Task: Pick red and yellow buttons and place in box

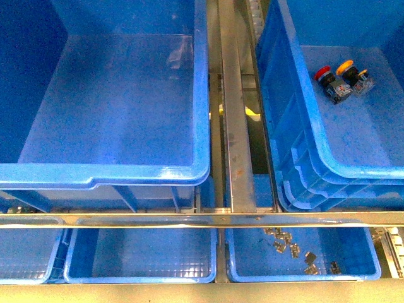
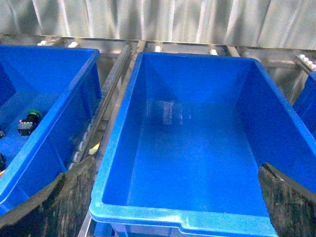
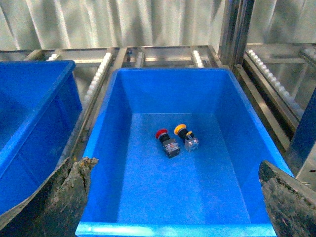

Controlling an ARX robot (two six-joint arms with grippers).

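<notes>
Nearest me, small trays [image 1: 140, 262] sit below an empty crate [image 1: 101, 170]. On the right, a red button [image 1: 324, 74] and yellow button [image 1: 346, 66] lie in the box [image 1: 303, 145], so I judge them placed. Left gripper [image 2: 170, 197] spread over bare blue; right gripper [image 3: 173, 192] spread, holding nothing.

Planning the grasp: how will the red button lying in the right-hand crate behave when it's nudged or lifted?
The red button lies on its side on the smooth floor of its blue crate, so a nudge would probably slide it. Its round cap may let it roll in an arc. It looks rigid and small, likely light. The yellow button lies close beside it, so a push could knock that too.
</notes>
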